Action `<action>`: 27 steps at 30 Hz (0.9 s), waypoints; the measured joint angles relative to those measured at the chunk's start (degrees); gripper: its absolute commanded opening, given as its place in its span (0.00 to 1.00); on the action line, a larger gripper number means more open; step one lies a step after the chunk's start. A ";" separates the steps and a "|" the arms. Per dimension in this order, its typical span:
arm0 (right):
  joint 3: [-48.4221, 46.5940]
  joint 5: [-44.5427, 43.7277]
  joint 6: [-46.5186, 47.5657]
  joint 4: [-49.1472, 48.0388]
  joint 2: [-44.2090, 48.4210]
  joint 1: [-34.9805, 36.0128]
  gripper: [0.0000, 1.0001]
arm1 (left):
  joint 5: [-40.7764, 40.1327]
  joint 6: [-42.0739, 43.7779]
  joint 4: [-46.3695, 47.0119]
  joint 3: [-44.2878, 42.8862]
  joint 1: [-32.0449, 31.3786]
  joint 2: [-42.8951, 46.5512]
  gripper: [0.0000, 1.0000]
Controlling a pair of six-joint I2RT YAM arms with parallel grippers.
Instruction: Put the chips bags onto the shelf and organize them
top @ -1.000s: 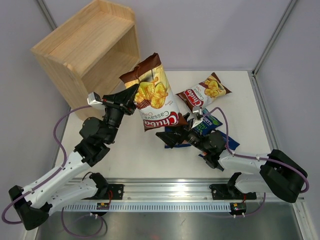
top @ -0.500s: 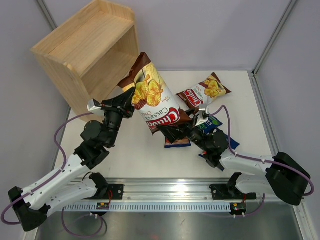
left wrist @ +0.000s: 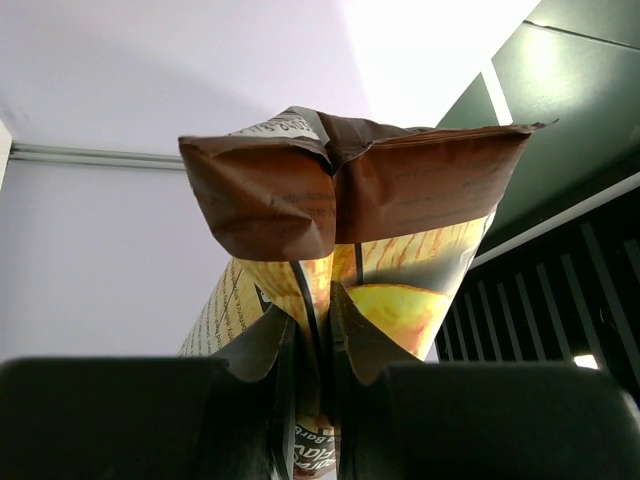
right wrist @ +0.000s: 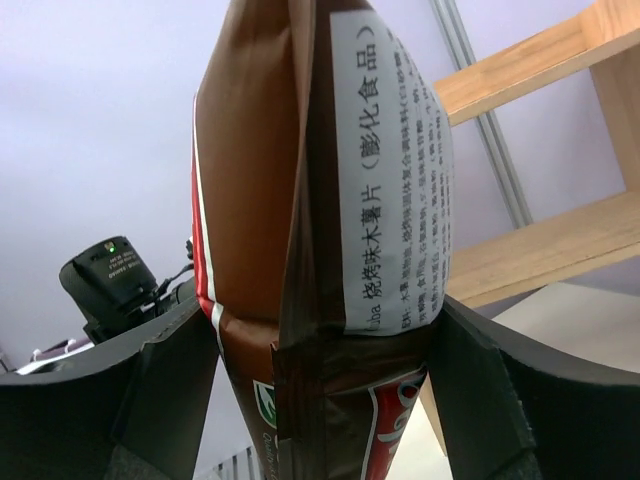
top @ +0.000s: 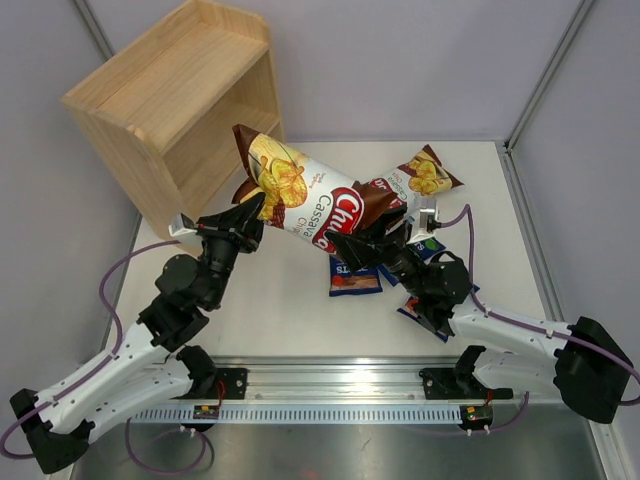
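A large brown-and-white Chuba bag (top: 318, 203) hangs tilted nearly level above the table, its top toward the wooden shelf (top: 150, 95). My left gripper (top: 257, 206) is shut on the bag's edge near its top; the left wrist view (left wrist: 318, 312) shows the fingers pinching the bag (left wrist: 360, 190). My right gripper (top: 386, 224) is closing around the bag's bottom end; it (right wrist: 325, 345) shows either side of the bag (right wrist: 255, 180) in the right wrist view. A second Chuba bag (top: 425, 178) lies on the table behind. Blue Burts bags (top: 355, 279) lie under the right arm.
The shelf stands turned at the back left, its open side facing the table; its boards show in the right wrist view (right wrist: 545, 245). More blue bags (top: 430, 246) lie partly under the right arm. A metal rail (top: 330, 385) runs along the near edge.
The held Chuba bag has tipped from nearly upright to nearly level, its top swinging left toward the shelf. My right gripper rose from the blue bags and is closing on the bag's bottom end.
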State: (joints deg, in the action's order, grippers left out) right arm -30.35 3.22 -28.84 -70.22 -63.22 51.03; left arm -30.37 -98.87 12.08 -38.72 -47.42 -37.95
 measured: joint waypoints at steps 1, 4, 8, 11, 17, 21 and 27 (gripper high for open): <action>-0.39 -0.33 0.07 0.39 0.28 0.00 0.79 | 0.09 0.02 -0.20 0.00 -0.02 0.11 0.00; -1.18 -0.70 0.35 3.30 1.36 0.00 0.70 | 0.04 0.11 -0.92 0.09 -0.11 0.68 0.00; -2.64 -0.15 0.66 7.98 2.47 0.00 0.53 | -0.46 2.34 -2.84 0.20 -0.09 1.84 0.00; -3.78 0.94 0.85 11.32 3.28 0.00 0.35 | -0.98 5.22 -4.92 -0.48 -0.11 2.84 0.09; -4.72 2.43 1.14 17.75 6.32 0.00 0.14 | -2.27 11.54 -8.00 -0.50 -0.55 6.40 0.74; -5.09 2.27 0.57 20.48 7.82 0.00 0.06 | -3.63 15.43 -8.85 -0.48 -0.55 8.04 0.84; -6.82 1.18 -0.83 26.82 8.85 0.00 0.01 | -5.31 21.55 -10.19 -0.70 -0.55 8.09 0.99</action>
State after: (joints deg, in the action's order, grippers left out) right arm -37.17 4.40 -29.67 -43.40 -54.37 51.03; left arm -35.68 -77.32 1.89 -39.42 -47.97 -29.87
